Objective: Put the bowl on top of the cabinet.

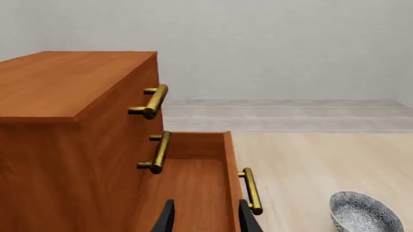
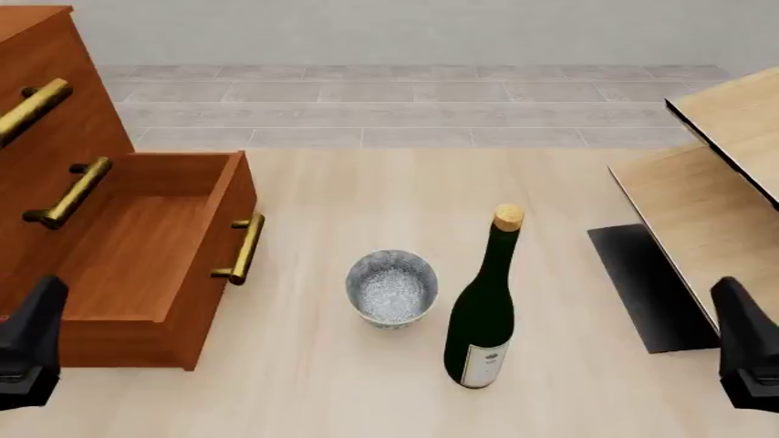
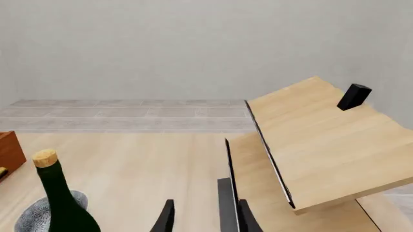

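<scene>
Front view, left to right: the cabinet [image 2: 49, 109] fills the left edge, its lowest drawer [image 2: 146, 246] pulled out and open, brass handles [image 2: 240, 248] on the fronts. The left gripper [image 2: 31, 345] sits low at the near left corner, just in front of that drawer; its wrist view shows the two fingertips [image 1: 168, 217] apart, holding nothing. The bowl [image 2: 391, 288] stands upright on the table [image 2: 305, 383], to the right of the drawer and forward of the left gripper, with the wine bottle [image 2: 484, 306] just beside it on its right. Beyond the bottle stands pale furniture [image 2: 700, 210], and the right gripper [image 2: 745, 351] waits at the near right corner, its fingers likewise apart and empty. The bowl seems about midway between the two arms, but the bottle blocks the right arm's approach, so the left looks better placed.
</scene>
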Available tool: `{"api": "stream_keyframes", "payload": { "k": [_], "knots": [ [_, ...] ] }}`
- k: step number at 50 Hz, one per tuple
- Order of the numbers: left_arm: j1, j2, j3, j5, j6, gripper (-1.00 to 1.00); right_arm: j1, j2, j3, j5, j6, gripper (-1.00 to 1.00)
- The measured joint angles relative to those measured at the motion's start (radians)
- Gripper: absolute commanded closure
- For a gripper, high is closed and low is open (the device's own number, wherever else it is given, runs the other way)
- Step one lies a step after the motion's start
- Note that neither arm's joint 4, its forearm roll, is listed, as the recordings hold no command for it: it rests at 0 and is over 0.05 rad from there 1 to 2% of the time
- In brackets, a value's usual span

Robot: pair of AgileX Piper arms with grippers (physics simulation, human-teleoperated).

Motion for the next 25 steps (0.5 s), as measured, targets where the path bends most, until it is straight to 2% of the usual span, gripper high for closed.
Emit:
{"api": "stream_keyframes", "payload": {
  "k": [18, 25],
  "knots": [
    [0.003, 0.023, -0.001, -0.015, 0.014, -1.00, 0.000, 0.004, -0.002, -0.001, 0.000, -1.00],
    [-0.014, 0.086, -0.004, -0.054, 0.019, -1.00, 0.000, 0.005, -0.003, -0.001, 0.000, -1.00]
  ]
}}
